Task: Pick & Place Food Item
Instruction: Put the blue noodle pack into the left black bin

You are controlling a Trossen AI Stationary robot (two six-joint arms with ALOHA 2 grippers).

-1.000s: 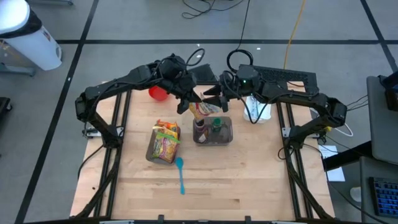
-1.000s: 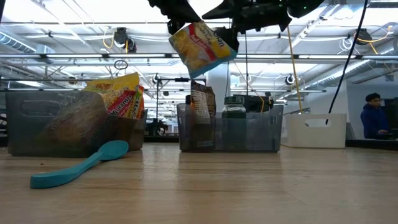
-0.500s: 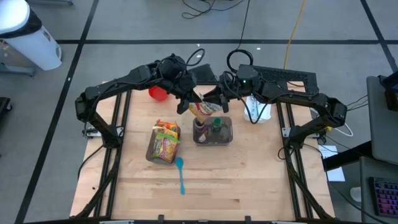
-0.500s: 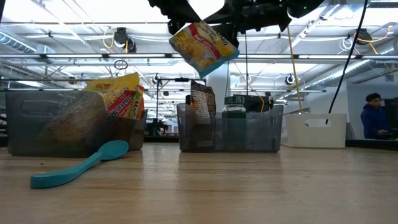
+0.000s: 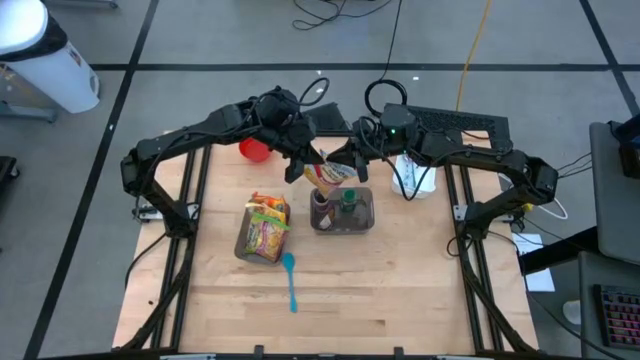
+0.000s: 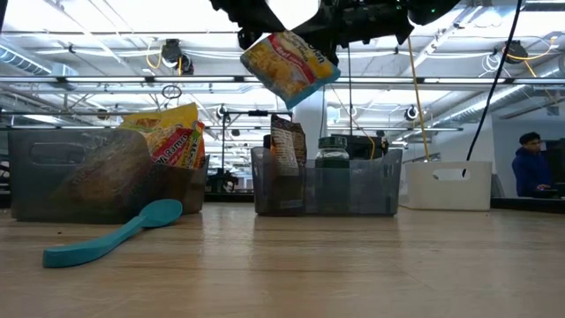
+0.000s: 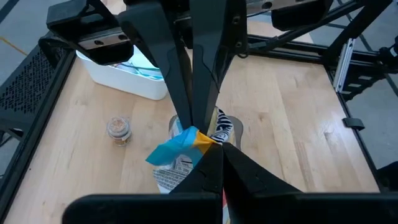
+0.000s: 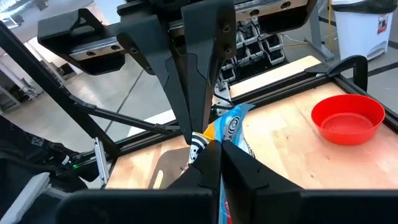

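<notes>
Yellow crinkled foil snack packet [image 6: 288, 64]: pinched by both closed grippers, left gripper [image 5: 300, 163] and right gripper [image 5: 343, 158], above clear plastic bin [image 5: 364, 213], apparently for handover.

A yellow noodle packet [image 6: 287, 67] with blue edge hangs over the pale wood table [image 5: 400, 290], where a teal spoon [image 5: 290, 279], a red bowl [image 5: 253, 150], a white bin [image 6: 447, 185] and smoky grey bins [image 6: 327, 187] show.
</notes>
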